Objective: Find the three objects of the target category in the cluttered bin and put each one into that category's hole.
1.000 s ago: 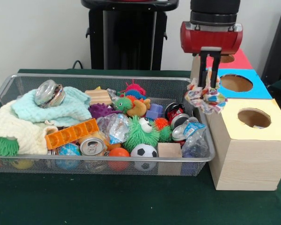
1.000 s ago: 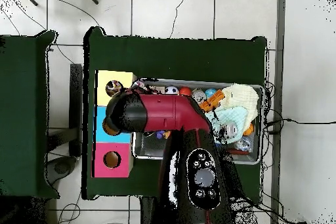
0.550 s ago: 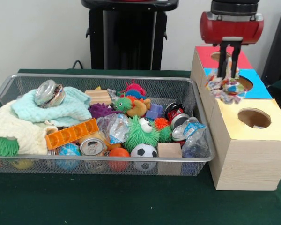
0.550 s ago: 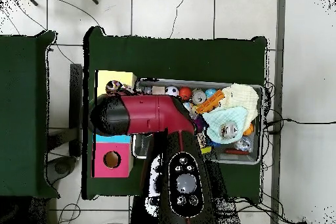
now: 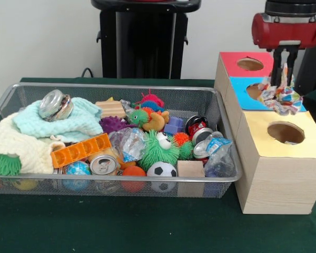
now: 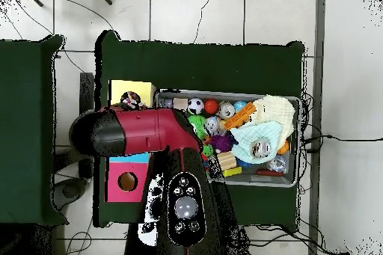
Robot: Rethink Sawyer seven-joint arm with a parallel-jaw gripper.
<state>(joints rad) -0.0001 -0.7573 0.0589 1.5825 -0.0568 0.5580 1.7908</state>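
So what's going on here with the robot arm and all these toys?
The gripper holds a crumpled multicoloured cloth over the row of boxes beside the wire bin. The cloth hangs above the right part of the blue box, near the yellow box and its hole, and is not in any hole yet. The bin is full of balls, cans, cloths and blocks.

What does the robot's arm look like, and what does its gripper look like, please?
The arm is glossy dark red with black sections; its end cap is black and rounded. From above, a black oval panel carries a round light grey knob and small buttons. The wrist housing is red under a black collar. The gripper has two thin, straight black fingers. No loose cables show on the arm.
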